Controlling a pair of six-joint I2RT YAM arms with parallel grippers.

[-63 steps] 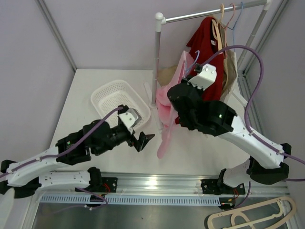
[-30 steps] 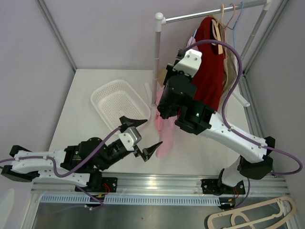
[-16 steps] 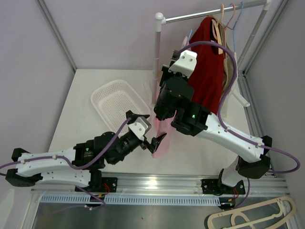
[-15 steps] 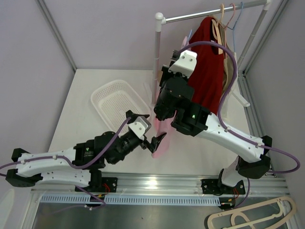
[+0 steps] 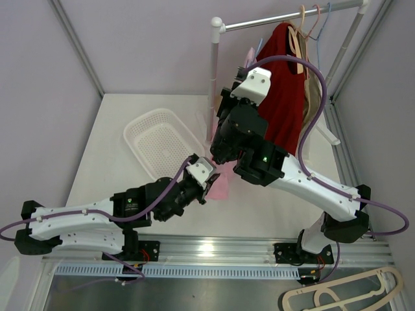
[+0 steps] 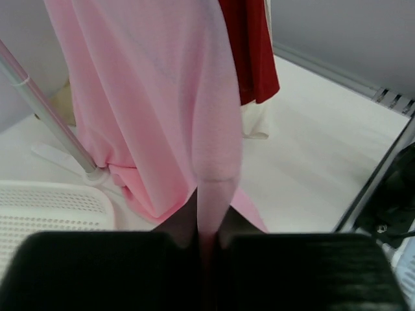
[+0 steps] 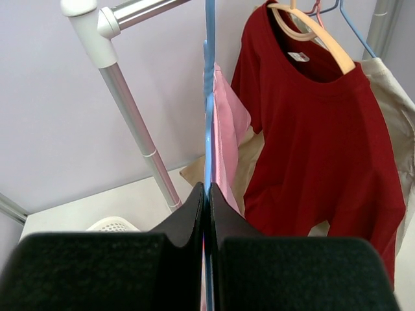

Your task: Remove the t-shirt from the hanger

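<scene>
Left jaws newly closed — t-shirt (image 6: 155, 97) between, pinched

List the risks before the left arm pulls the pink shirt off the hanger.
1. The left gripper pinches only a narrow fold of the pink t-shirt; a pull may slip off it.
2. The right gripper clamps the thin blue hanger; a hard tug could twist it in the jaws.
3. The red t-shirt and rack pole are close; the fabric might snag on them.

A white basket (image 5: 131, 129) sits left of the rack (image 5: 214, 71) holding a red shirt (image 5: 285, 103).
</scene>
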